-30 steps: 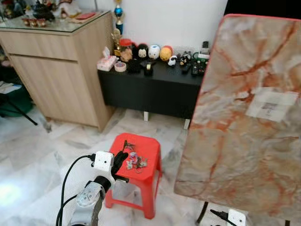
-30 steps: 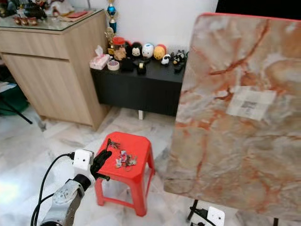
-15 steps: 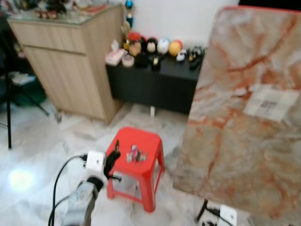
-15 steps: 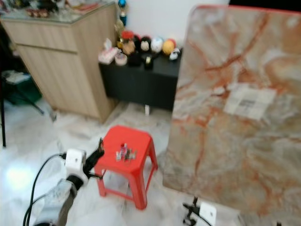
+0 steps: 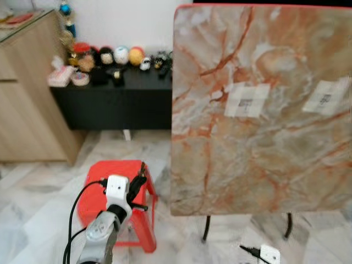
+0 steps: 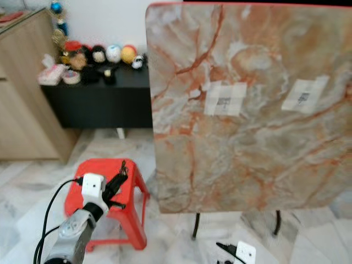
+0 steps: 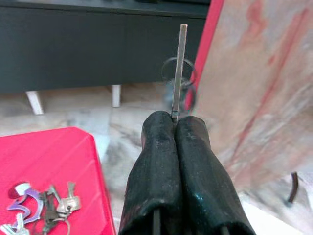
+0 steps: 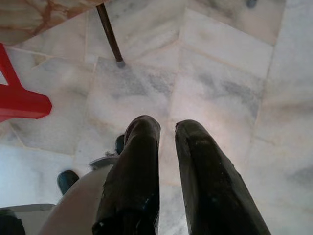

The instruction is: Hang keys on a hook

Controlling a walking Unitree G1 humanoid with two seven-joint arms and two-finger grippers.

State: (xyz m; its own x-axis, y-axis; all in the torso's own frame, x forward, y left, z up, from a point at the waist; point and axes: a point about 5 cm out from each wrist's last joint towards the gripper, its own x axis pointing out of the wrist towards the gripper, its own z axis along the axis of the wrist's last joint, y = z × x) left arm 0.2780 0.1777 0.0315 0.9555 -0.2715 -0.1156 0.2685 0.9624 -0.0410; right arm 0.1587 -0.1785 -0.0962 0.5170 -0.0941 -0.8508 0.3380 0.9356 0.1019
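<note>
My left gripper (image 7: 173, 120) is shut on a thin metal key (image 7: 179, 68) that points straight out past the fingertips, with a key ring behind it. In the eye views this gripper (image 5: 138, 180) hovers over the right edge of a red plastic stool (image 5: 102, 184). A bunch of other keys (image 7: 41, 208) lies on the stool top. To the right stands a big marble-patterned board (image 5: 264, 110) bearing two pale adhesive patches (image 5: 246, 100). My right gripper (image 8: 166, 127) hangs low over the floor, open and holding nothing.
A black low cabinet (image 5: 110, 96) with toy figures stands against the back wall, next to a wooden cabinet (image 5: 25, 110) on the left. The board rests on thin dark legs (image 5: 205, 228). Pale marble floor (image 5: 33, 187) surrounds the stool.
The camera has swung right, so the board now takes up most of the picture. My left gripper has moved from the keys on the stool to its right edge, holding one key.
</note>
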